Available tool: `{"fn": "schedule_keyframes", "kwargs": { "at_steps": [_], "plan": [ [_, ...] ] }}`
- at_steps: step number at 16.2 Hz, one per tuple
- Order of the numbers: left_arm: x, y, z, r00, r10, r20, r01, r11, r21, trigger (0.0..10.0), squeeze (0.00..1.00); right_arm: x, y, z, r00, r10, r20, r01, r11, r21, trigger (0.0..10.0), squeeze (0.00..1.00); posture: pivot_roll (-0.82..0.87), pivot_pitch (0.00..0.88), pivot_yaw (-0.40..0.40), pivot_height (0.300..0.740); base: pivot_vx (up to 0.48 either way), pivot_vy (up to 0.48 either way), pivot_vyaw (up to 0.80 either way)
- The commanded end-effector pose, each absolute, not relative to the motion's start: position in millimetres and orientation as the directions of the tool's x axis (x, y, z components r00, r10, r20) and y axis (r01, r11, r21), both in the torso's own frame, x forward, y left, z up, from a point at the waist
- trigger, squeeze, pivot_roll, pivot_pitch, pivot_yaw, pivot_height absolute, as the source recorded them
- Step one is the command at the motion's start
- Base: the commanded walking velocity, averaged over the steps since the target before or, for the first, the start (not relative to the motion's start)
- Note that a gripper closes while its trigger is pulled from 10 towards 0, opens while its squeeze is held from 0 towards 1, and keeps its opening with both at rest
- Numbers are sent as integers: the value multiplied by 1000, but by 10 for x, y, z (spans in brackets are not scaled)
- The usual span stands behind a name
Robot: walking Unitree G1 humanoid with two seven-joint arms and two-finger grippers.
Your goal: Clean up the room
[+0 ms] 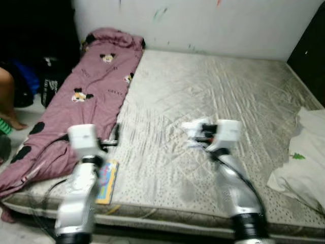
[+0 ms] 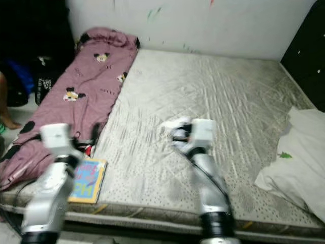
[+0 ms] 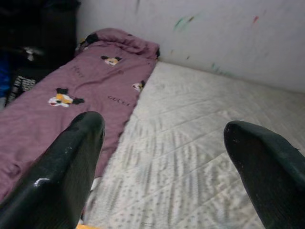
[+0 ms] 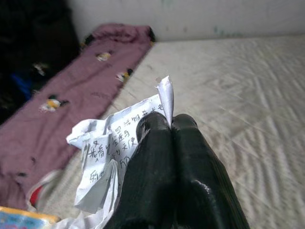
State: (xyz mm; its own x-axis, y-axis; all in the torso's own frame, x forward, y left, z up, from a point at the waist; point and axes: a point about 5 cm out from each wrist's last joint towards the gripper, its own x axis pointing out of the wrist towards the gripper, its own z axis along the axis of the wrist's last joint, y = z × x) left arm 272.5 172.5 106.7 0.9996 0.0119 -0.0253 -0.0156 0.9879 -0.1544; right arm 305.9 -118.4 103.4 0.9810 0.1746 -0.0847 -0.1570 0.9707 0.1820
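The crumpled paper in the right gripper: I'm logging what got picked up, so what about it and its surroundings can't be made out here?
- Crumpled paper: handwriting too small and creased to read in the right wrist view; the right gripper covers part of it.
- Children's book: the left arm overlaps its cover in the right eye view.
- White cloth: cut off by the picture's edge.
- Dark corner: too dim to identify its contents.

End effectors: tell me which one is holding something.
The right end effector, fingers pressed shut on a crumpled handwritten paper above the mattress. The left end effector is open, holding nothing.
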Motion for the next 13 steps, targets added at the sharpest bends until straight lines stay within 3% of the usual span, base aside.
{"fn": "schedule_keyframes", "kwargs": {
  "at_steps": [1,3,8,10,13],
  "plan": [
    [2743,1609,1083,999,-27,-22,24,987,-158,10000,0,3055,-1349,1021,989,118,-87,-104,982,155,10000,0,82,0,-27,740,0,0,0],
    [2745,1614,1073,999,-27,-30,21,986,-165,10000,0,3071,-1371,1015,990,108,-86,-95,985,144,10000,0,84,0,-27,740,0,0,0],
    [2757,1599,1068,998,-43,-39,35,983,-179,10000,0,3083,-1349,1008,990,110,-89,-98,987,130,10000,0,84,0,-28,740,0,467,0],
    [2766,1600,1070,999,-35,-40,27,982,-186,10000,0,3093,-1340,1013,990,116,-82,-104,985,139,10000,0,81,0,-29,740,0,480,-678],
    [2776,1596,1075,999,-33,-40,25,982,-189,10000,0,3087,-1318,1012,988,128,-82,-117,985,130,10000,0,79,0,-34,740,0,480,0]
  ]
}}
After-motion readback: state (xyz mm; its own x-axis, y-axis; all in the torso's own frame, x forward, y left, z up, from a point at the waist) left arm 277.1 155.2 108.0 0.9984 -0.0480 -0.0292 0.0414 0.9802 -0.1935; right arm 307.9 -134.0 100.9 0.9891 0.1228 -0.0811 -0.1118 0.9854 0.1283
